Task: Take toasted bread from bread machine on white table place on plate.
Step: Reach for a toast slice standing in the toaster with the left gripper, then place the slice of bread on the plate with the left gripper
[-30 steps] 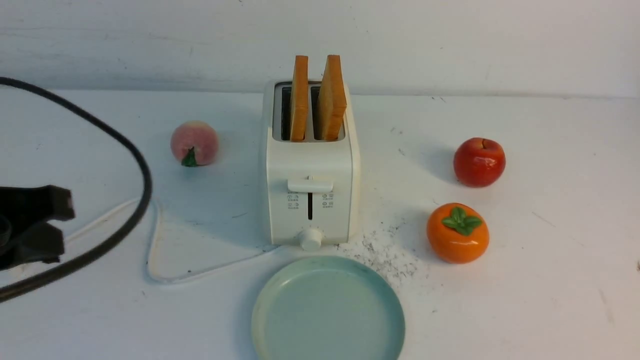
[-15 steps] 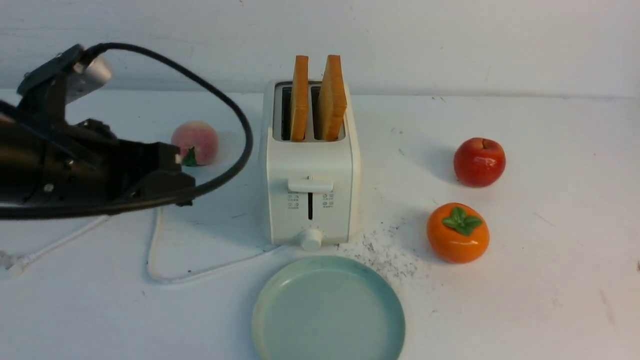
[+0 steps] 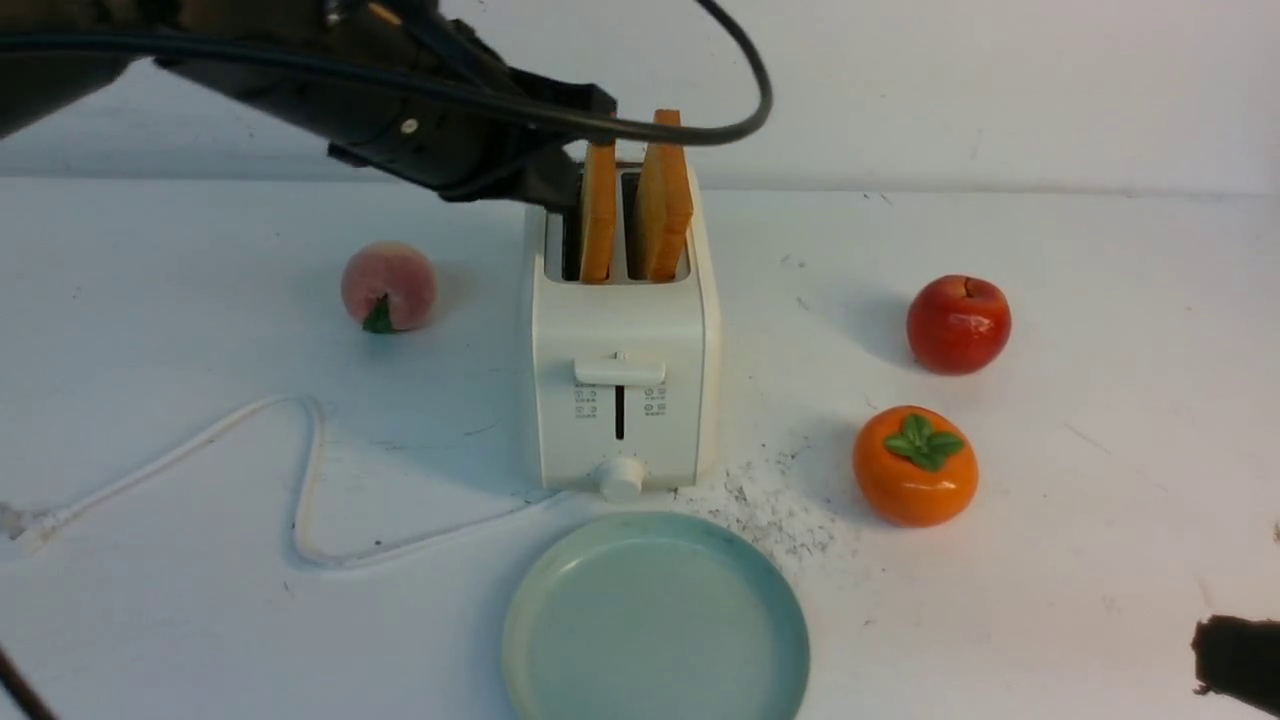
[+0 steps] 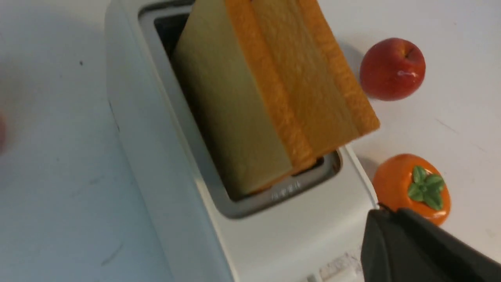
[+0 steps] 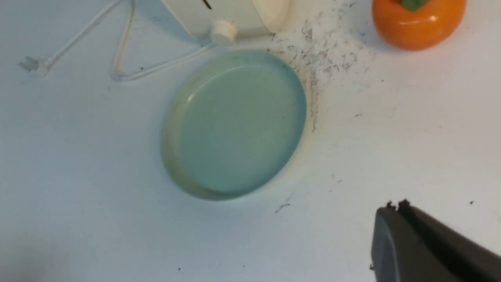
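Two slices of toasted bread stand upright in the bread machine, the left slice and the right slice. My left gripper hangs shut and empty just left of the left slice's top, not holding it. In the left wrist view its tip is over the toaster's front corner, apart from the slices. The empty blue-green plate lies in front of the toaster on the white table. My right gripper is shut and empty, low at the front right; its own view shows its tip right of the plate.
A peach lies left of the toaster. A red apple and an orange persimmon lie to its right. The white cord loops at the front left. Dark specks lie by the plate. My arm's black cable arcs over the slices.
My left arm has swung up from the low left to the top of the toaster beside the left slice. My right gripper has come into view at the front right.
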Robot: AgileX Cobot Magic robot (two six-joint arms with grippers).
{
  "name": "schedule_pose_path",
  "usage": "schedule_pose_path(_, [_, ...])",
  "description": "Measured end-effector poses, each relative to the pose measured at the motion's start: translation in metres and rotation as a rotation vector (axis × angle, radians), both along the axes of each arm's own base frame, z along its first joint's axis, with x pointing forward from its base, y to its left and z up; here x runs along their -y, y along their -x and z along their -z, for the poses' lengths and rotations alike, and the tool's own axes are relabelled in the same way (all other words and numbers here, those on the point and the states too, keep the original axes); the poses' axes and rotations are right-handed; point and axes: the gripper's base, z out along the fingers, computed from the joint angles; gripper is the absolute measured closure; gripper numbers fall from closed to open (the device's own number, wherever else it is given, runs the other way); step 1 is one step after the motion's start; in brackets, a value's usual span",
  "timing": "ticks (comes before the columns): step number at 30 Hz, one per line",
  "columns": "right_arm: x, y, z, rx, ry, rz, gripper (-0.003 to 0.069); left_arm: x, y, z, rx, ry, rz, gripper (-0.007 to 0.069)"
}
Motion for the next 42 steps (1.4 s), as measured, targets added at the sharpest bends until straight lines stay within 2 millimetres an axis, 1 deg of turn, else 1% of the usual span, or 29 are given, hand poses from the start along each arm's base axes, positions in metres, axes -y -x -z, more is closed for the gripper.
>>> schedule_pose_path(2, [0.0, 0.0, 0.002, -0.002, -0.003, 0.002, 0.0678, 0.003, -0.006, 0.001, 0.011, -0.019, 0.001, 0.0626])
schedule_pose_path(3, [0.0, 0.0, 0.006, -0.007, -0.007, 0.006, 0.0678, 0.006, -0.016, 0.004, 0.025, -0.042, -0.004, 0.0591])
schedule_pose_path(5, [0.0, -0.001, 0.01, -0.007, -0.001, 0.008, 0.0678, 0.009, -0.025, 0.007, 0.04, -0.06, -0.012, 0.0539])
schedule_pose_path(6, [0.001, -0.001, 0.012, -0.002, 0.005, 0.008, 0.0677, 0.01, -0.03, 0.011, 0.043, -0.063, -0.014, 0.0498])
schedule_pose_path(8, [0.001, -0.002, 0.016, -0.002, 0.013, 0.007, 0.0676, 0.013, -0.037, 0.018, 0.04, -0.062, -0.019, 0.039])
schedule_pose_path(9, [0.001, -0.002, 0.017, -0.003, 0.015, 0.007, 0.0676, 0.014, -0.04, 0.023, 0.031, -0.062, -0.019, 0.0358])
schedule_pose_path(10, [0.001, -0.002, 0.017, -0.001, 0.016, 0.006, 0.0675, 0.016, -0.042, 0.027, 0.022, -0.059, -0.019, 0.0296])
schedule_pose_path(13, [0.002, -0.003, 0.016, 0.013, 0.017, 0.016, 0.0674, 0.018, -0.048, 0.039, -0.002, -0.063, -0.02, 0.0172])
schedule_pose_path(14, [0.002, -0.003, 0.016, 0.014, 0.017, 0.017, 0.0674, 0.019, -0.048, 0.04, -0.002, -0.063, -0.02, 0.0164])
schedule_pose_path(15, [0.002, -0.003, 0.016, 0.021, 0.017, 0.023, 0.0674, 0.02, -0.051, 0.045, -0.007, -0.066, -0.022, 0.0118])
schedule_pose_path(16, [0.002, -0.004, 0.016, 0.024, 0.017, 0.024, 0.0673, 0.02, -0.053, 0.048, -0.008, -0.07, -0.023, 0.0099])
schedule_pose_path(18, [0.003, -0.004, 0.015, 0.028, 0.017, 0.028, 0.0671, 0.021, -0.056, 0.052, -0.005, -0.078, -0.025, 0.0088])
schedule_pose_path(20, [0.003, -0.004, 0.015, 0.03, 0.015, 0.03, 0.0669, 0.02, -0.058, 0.056, 0.0, -0.1, -0.026, 0.0106])
schedule_pose_path(21, [0.003, -0.004, 0.015, 0.031, 0.014, 0.031, 0.0669, 0.02, -0.059, 0.057, 0.006, -0.114, -0.025, 0.0136])
schedule_pose_path(22, [0.003, -0.004, 0.015, 0.032, 0.015, 0.031, 0.0668, 0.019, -0.06, 0.057, 0.009, -0.126, -0.027, 0.0182])
schedule_pose_path(23, [0.003, -0.004, 0.015, 0.032, 0.015, 0.031, 0.0667, 0.019, -0.06, 0.058, 0.007, -0.13, -0.028, 0.0193])
schedule_pose_path(25, [0.003, -0.004, 0.015, 0.034, 0.016, 0.029, 0.0666, 0.017, -0.059, 0.058, 0.004, -0.149, -0.036, 0.0439])
schedule_pose_path(26, [0.003, -0.004, 0.015, 0.034, 0.016, 0.029, 0.0666, 0.017, -0.059, 0.058, 0.005, -0.15, -0.037, 0.0439])
schedule_pose_path(27, [0.002, -0.004, 0.015, 0.034, 0.016, 0.028, 0.0664, 0.015, -0.057, 0.053, 0.008, -0.148, -0.042, 0.0557])
schedule_pose_path(29, [0.002, -0.004, 0.015, 0.035, 0.016, 0.027, 0.0664, 0.014, -0.053, 0.046, 0.012, -0.139, -0.046, 0.0568])
schedule_pose_path(31, [0.002, -0.004, 0.015, 0.035, 0.015, 0.027, 0.0662, 0.009, -0.039, 0.018, 0.058, -0.098, -0.053, 0.0554])
schedule_pose_path(32, [0.002, -0.005, 0.015, 0.037, 0.015, 0.029, 0.0661, 0.004, -0.026, -0.005, 0.101, -0.072, -0.055, 0.055])
schedule_pose_path(34, [0.003, -0.005, 0.014, 0.042, 0.014, 0.034, 0.0659, -0.004, -0.006, -0.033, 0.149, -0.044, -0.055, 0.0551])
schedule_pose_path(36, [0.003, -0.006, 0.014, 0.048, 0.014, 0.039, 0.0658, -0.015, 0.022, -0.067, 0.207, -0.02, -0.053, 0.0551])
schedule_pose_path(38, [0.003, -0.006, 0.014, 0.053, 0.011, 0.043, 0.0657, -0.027, 0.05, -0.093, 0.237, -0.025, -0.042, 0.0551])
schedule_pose_path(40, [0.003, -0.006, 0.013, 0.055, 0.01, 0.045, 0.0657, -0.036, 0.076, -0.107, 0.23, -0.048, -0.011, 0.0551])
schedule_pose_path(41, [0.003, -0.006, 0.013, 0.054, 0.01, 0.045, 0.0657, -0.037, 0.076, -0.106, 0.22, -0.051, -0.009, 0.0551])
schedule_pose_path(42, [0.003, -0.006, 0.013, 0.055, 0.007, 0.046, 0.0657, -0.041, 0.095, -0.109, 0.162, -0.074, 0.044, 0.0551])
